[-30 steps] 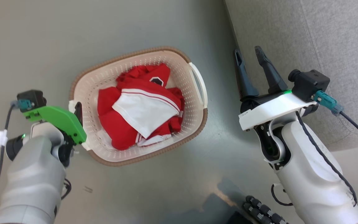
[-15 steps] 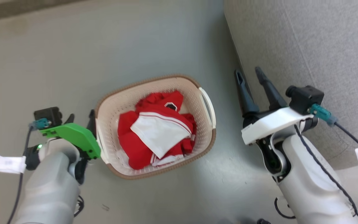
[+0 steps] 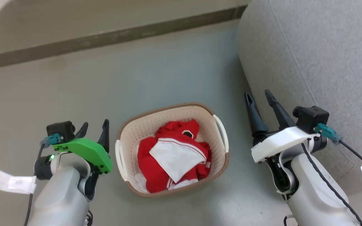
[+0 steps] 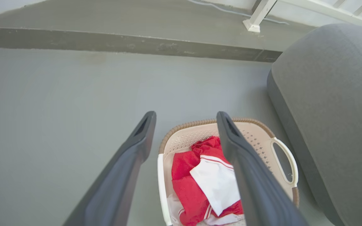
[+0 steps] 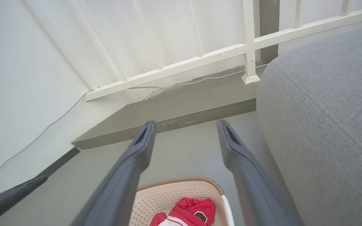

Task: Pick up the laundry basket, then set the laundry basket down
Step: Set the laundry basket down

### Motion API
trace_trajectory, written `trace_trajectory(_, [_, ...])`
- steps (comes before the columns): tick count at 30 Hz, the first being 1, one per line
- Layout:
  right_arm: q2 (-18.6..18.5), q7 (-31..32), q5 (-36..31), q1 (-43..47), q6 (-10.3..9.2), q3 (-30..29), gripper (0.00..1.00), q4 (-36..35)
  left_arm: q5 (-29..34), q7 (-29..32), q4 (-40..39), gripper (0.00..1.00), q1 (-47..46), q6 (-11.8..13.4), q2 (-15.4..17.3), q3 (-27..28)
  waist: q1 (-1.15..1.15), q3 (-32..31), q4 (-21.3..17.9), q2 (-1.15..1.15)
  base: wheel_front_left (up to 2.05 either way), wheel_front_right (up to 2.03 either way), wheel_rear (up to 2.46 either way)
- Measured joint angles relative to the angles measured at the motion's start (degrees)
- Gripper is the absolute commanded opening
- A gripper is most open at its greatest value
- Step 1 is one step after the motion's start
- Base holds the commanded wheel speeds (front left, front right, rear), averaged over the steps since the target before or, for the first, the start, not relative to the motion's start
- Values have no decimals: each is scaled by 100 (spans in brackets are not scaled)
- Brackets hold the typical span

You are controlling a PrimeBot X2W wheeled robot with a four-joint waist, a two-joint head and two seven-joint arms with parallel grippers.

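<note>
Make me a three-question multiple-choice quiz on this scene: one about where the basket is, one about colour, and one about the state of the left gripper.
1. Where is the laundry basket?
A. On the grey sofa
B. On the floor, between the left gripper and the right gripper
C. Hanging from the right gripper

2. What colours are the clothes in it?
A. Red and white
B. Blue and yellow
C. All black

3. How is the left gripper?
A. Shut on a handle
B. Open, holding nothing
C. Shut on the clothes

Answers:
1 B: the head view shows it on the floor with a gripper at each side, apart from both.
2 A: red fabric with a white piece on top.
3 B: the left wrist view shows its fingers spread, gripping nothing.
</note>
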Motion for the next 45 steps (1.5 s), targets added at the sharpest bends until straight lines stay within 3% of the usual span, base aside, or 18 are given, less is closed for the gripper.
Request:
trace_trajectory(6, [-44,0,-74,175,9,-130,100,-10,102,0,-1068,100,159,-1,179,423,0,-358,135,0,0,0,0])
trace_trajectory(24, [-141,0,-311,648,98,-404,100,-255,817,0,-3214,100,1746,16,176,1457,0,-1110,449,0,0,0,0])
trace_trajectory(45, [-149,0,-528,1013,100,-644,100,-543,1184,0,-4544,100,3101,8,-45,2037,0,-1343,576,0,0,0,0])
